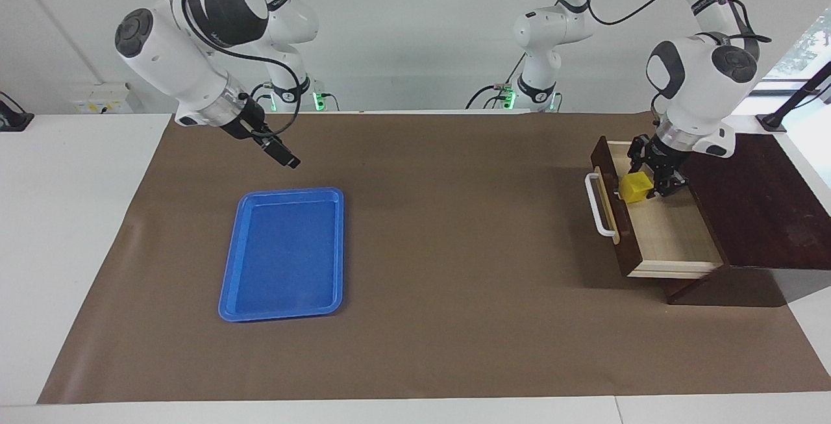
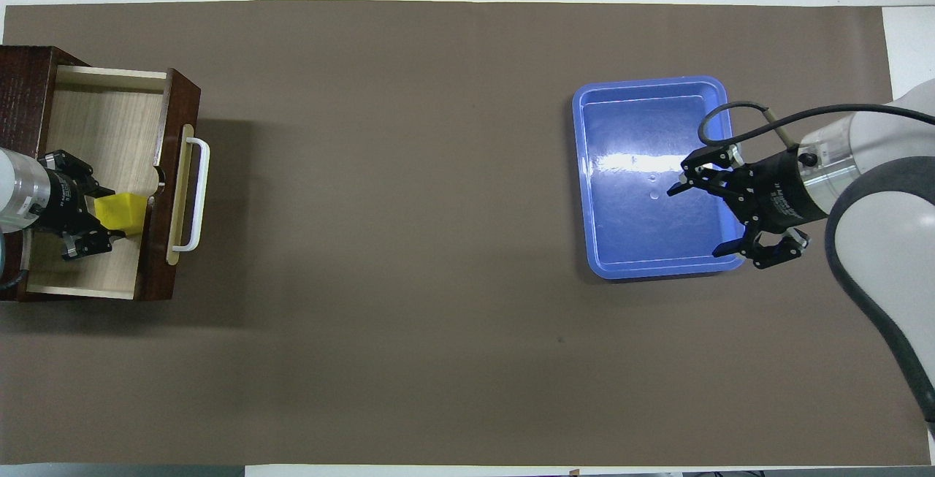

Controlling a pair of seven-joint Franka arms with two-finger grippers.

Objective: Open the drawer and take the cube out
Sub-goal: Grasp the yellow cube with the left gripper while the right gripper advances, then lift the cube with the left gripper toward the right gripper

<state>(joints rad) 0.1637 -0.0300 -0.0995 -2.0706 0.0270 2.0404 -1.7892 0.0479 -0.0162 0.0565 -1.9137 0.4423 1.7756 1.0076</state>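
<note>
Cube [image 1: 635, 186] first: in the facing view it sits inside the drawer [image 1: 669, 232], which is already pulled well out of its dark wooden box [image 1: 759, 203] at the left arm's end of the bench [image 1: 454, 249], close against the inside of the drawer front and its white handle [image 1: 598, 204]. The left claw [image 1: 652, 174] has reached down into the drawer and is clamped on the cube, which does not look lifted yet. The right claw [image 1: 285, 156] hangs in the air over the brown mat, near the blue tray [image 1: 284, 253], fingers apart and holding nothing. In the overhead view the cube [image 2: 124, 211] shows yellow between the left claw's [image 2: 102, 214] fingers, low in the pale drawer [image 2: 102, 126], while the right claw [image 2: 712, 218] hovers spread over the tray's [image 2: 584, 170] edge. By my judgement the opening is done and the grasp made; lifting the cube clear of the drawer is what is left.
</note>
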